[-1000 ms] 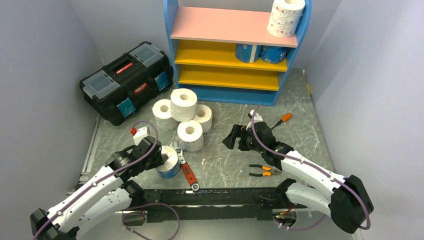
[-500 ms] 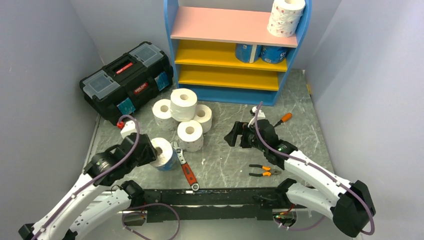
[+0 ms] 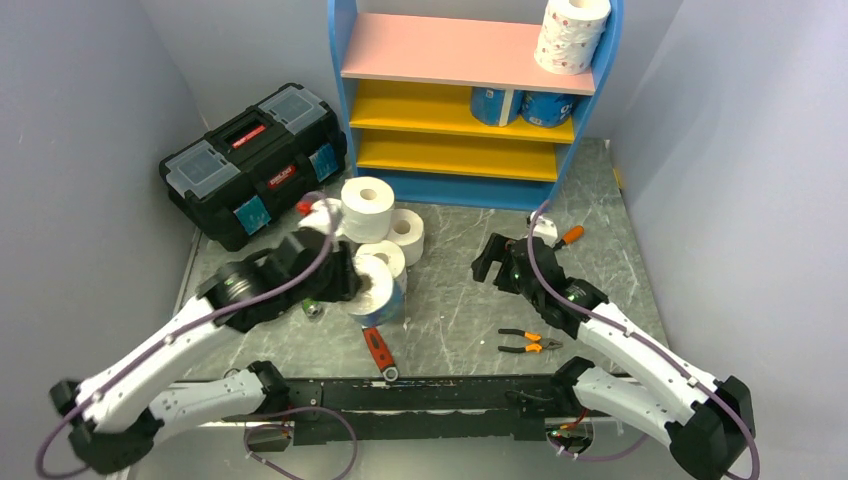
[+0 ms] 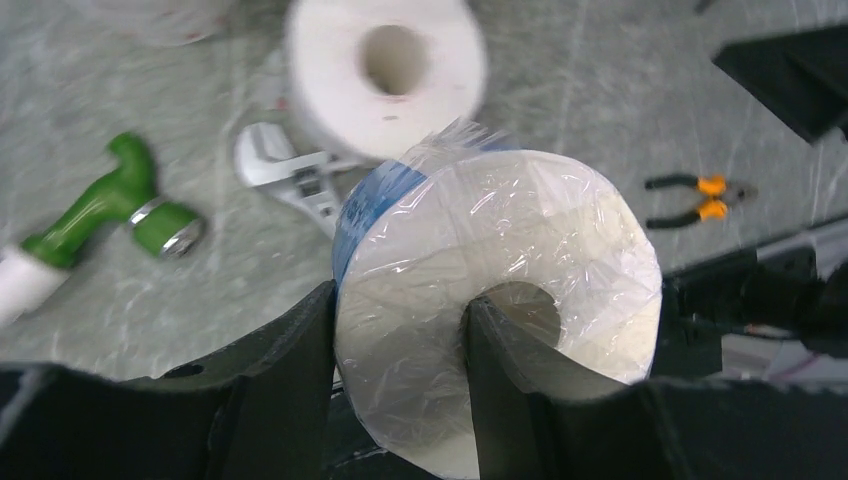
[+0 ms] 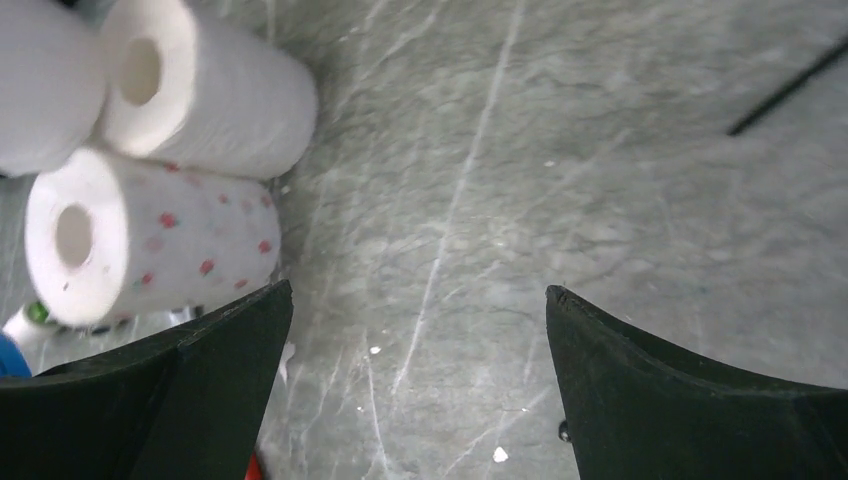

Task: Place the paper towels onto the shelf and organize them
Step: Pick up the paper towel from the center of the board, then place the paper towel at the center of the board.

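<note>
My left pincer (image 4: 398, 310) is clamped on a blue-wrapped roll (image 4: 520, 250). One finger (image 4: 490, 390) is pushed into the hollow core and the other (image 4: 290, 380) presses the outer wall, so the paper is pinched between them. The roll's end face is turned toward my wrist camera. It looks raised off the desk (image 3: 450, 310), with a plain roll (image 4: 385, 75) and a wrench (image 4: 285, 180) below it and a green-handled tool (image 4: 110, 205) off to one side.

From overhead, the held roll hangs just in front of the heap of loose rolls (image 3: 367, 207), well apart from the shelf (image 3: 345, 100).

My right pincer (image 5: 418, 290) is spread wide and holds nothing, hovering over bare desk to the right of the heap. Its camera shows a standing dotted roll (image 5: 150, 235) touching a white roll (image 5: 200, 85).

On the shelf, a tall dotted roll (image 3: 572, 32) stands at the right end of the pink board (image 3: 450, 50). Two blue rolls (image 3: 497, 105) sit side by side on the upper yellow board (image 3: 410, 105).

A toolbox (image 3: 255, 160) sits at the left, with pliers (image 3: 528, 342) and a screwdriver (image 3: 570, 236) near my right arm.
</note>
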### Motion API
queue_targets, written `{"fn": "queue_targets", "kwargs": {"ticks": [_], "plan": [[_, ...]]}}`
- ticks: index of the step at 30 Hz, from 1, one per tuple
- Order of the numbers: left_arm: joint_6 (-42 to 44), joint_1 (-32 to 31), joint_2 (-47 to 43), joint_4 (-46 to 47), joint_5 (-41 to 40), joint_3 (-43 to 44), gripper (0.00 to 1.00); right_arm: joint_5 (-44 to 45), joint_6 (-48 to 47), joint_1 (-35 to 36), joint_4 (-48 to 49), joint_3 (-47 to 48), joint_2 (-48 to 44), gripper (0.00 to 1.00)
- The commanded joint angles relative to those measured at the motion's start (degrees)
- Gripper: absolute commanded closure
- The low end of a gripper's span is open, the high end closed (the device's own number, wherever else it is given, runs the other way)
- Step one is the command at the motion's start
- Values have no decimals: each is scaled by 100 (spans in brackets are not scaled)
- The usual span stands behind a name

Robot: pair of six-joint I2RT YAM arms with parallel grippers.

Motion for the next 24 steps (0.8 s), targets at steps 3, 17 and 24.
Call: {"fn": "queue_targets", "kwargs": {"ticks": [3, 17, 24], "plan": [[671, -869, 1514, 1268, 432, 1092, 72, 1462, 1210, -18, -1549, 746, 126, 0], [1393, -889, 4368, 2326, 1233, 2143, 71, 1905, 1232, -48, -1845, 310, -1261, 1], [1537, -889, 4858, 2553, 1218, 2246, 71, 1994, 1183, -56, -2026, 123, -1632, 1]]}}
